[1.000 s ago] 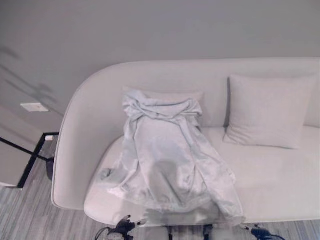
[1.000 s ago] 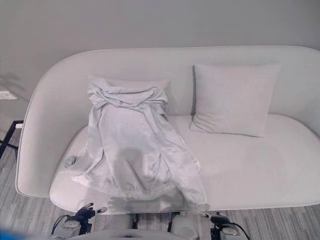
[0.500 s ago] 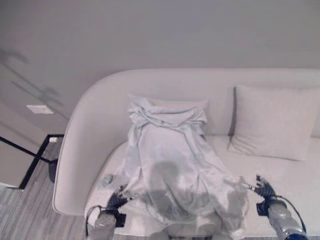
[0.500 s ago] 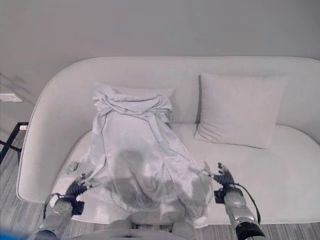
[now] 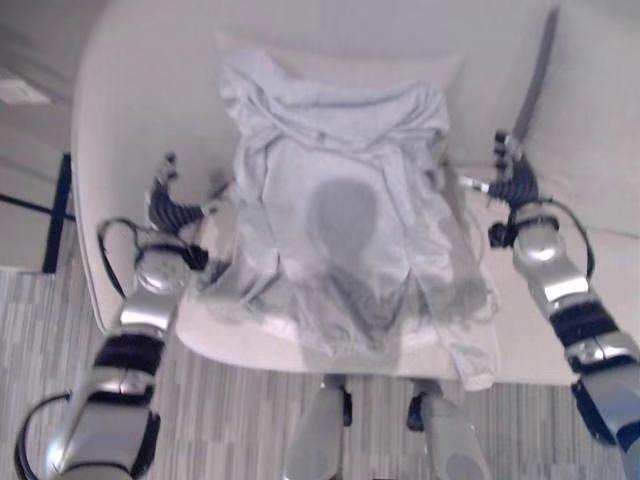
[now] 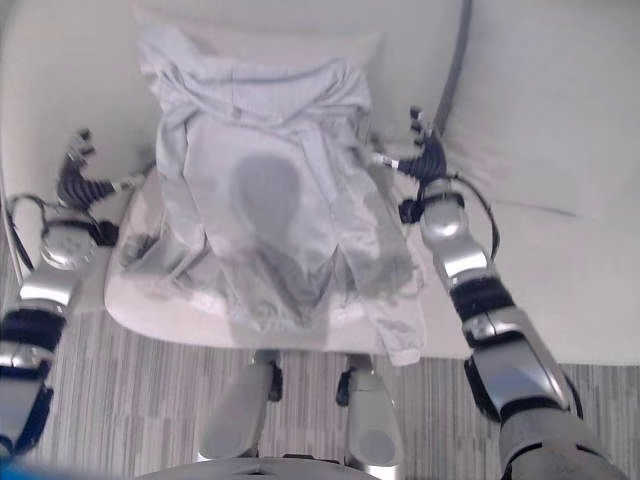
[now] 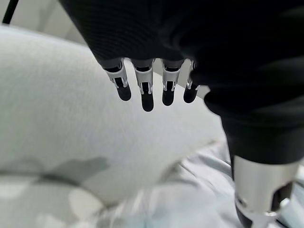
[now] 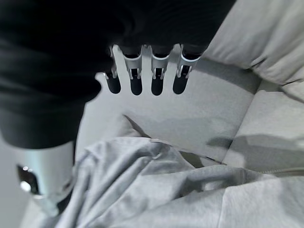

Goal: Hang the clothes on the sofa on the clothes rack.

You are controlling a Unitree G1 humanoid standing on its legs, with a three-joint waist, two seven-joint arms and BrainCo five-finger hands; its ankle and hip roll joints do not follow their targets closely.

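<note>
hoodie draped on sofa; left hand at 9, right hand at 3, both released, apparently just clear; pinch shoulders evenly.

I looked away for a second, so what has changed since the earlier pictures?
Both arms have reached forward: the left hand and right hand now flank the garment, open, holding nothing. The view has shifted closer. The garment lies as before on the sofa.

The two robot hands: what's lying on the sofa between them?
A pale grey garment, spread over the sofa seat between the left hand and right hand, in both eye views.
</note>
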